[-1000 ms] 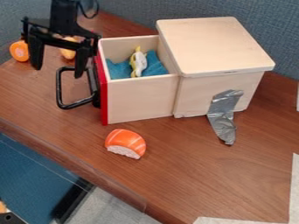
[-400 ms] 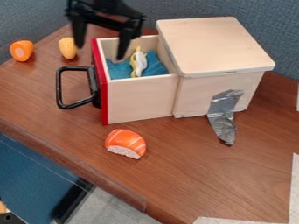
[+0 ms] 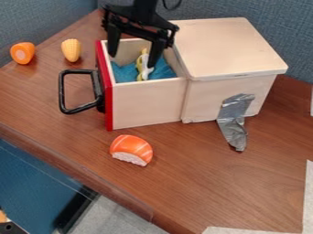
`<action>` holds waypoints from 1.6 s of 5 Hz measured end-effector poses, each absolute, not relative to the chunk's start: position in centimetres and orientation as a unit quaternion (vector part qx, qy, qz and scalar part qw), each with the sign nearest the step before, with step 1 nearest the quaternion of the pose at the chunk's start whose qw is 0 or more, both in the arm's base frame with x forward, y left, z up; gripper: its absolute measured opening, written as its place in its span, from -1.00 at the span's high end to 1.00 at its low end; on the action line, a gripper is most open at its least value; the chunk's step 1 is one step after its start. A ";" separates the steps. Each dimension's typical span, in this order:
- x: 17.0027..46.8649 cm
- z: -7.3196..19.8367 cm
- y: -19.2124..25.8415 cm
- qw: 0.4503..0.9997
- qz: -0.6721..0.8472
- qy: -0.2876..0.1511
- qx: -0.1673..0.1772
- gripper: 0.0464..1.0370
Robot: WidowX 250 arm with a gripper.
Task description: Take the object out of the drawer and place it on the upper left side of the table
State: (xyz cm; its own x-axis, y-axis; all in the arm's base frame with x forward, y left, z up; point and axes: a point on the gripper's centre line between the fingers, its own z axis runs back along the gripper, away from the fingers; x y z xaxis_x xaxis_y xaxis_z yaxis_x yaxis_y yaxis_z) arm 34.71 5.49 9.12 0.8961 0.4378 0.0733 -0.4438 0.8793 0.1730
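Hanging above the opened drawer point(image 3: 148, 104), upper left of the frame, the gripper point(image 3: 132, 61) is spread and empty; grasping, lifting and placing the yellow-and-white toy point(image 3: 144, 70) remain.

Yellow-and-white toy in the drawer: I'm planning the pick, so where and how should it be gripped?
Probably grip the yellow-and-white toy around its middle, from straight above, one finger along each long side. It is long and narrow, and the drawer walls him it in while its top is open.

Brown table point(image 3: 207, 187) | 1 drawer box point(image 3: 223, 50) | tape point(image 3: 233, 121) | sushi point(image 3: 131, 148) | corn point(image 3: 71, 50) | orange toy point(image 3: 23, 52)
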 end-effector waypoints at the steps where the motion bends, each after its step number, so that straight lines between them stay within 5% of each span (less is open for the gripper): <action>1: 36.4 7.8 5.8 0.971 0.222 -0.024 0.088 -0.93; 4: 37.5 6.0 6.7 0.981 0.179 -0.075 0.012 -0.82; 5: 37.3 5.8 7.1 0.980 0.185 -0.077 0.001 -0.24; 6: 37.0 5.5 7.2 0.981 0.177 -0.075 -0.005 -0.03; 8: 34.5 9.4 8.1 0.978 0.167 -0.109 -0.060 -0.03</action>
